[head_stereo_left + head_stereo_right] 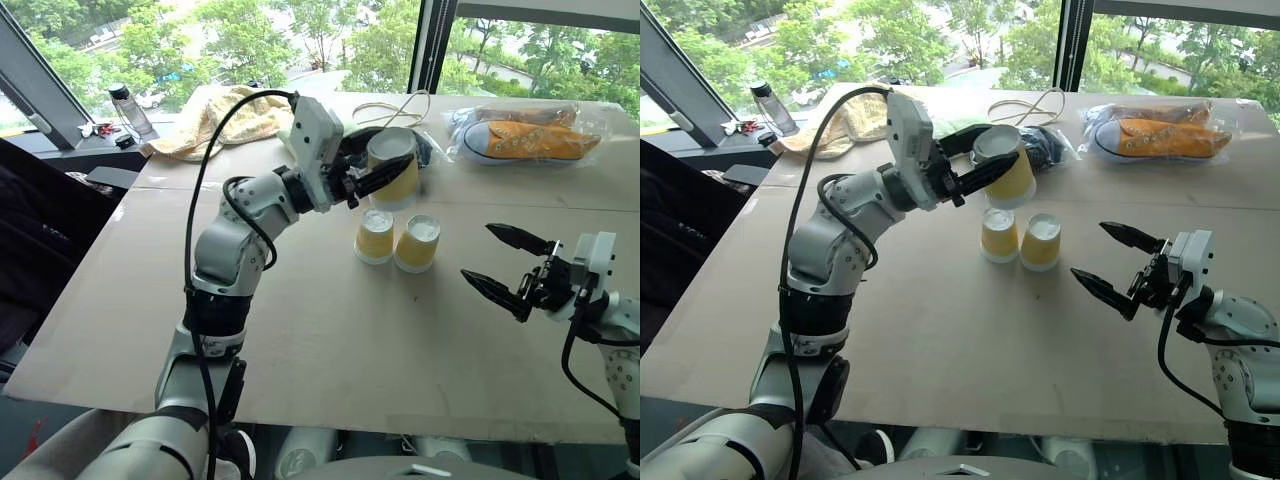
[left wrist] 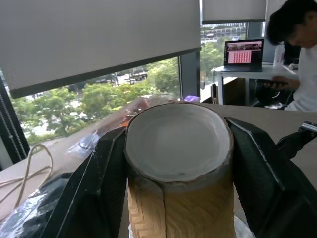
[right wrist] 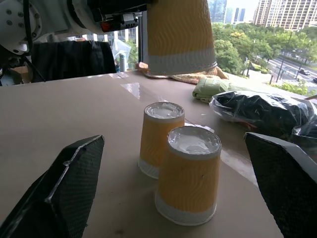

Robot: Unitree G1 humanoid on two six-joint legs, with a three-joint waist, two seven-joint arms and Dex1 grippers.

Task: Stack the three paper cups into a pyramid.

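Two paper cups [image 1: 375, 236] [image 1: 417, 243] stand upside down, side by side and touching, in the middle of the brown table [image 1: 300, 340]. A third paper cup [image 1: 398, 185], also upside down, hangs in the air just above and behind them. My left gripper [image 1: 385, 172] is shut on its sides. In the left wrist view its white base [image 2: 178, 144] sits between the black fingers [image 2: 99, 188]. My right gripper [image 1: 478, 250] stands open to the right of the pair, a little above the table, holding nothing. The right wrist view shows the pair [image 3: 159, 136] [image 3: 188, 173] below the held cup [image 3: 178, 34].
Orange sneakers in clear plastic [image 1: 530, 135] lie at the far right. A yellowish cloth [image 1: 225, 120], a white cable [image 1: 395, 110] and a dark bagged bundle [image 3: 262, 111] lie at the back. A bottle [image 1: 130, 108] stands on the sill. A person [image 2: 297, 49] sits at a far desk.
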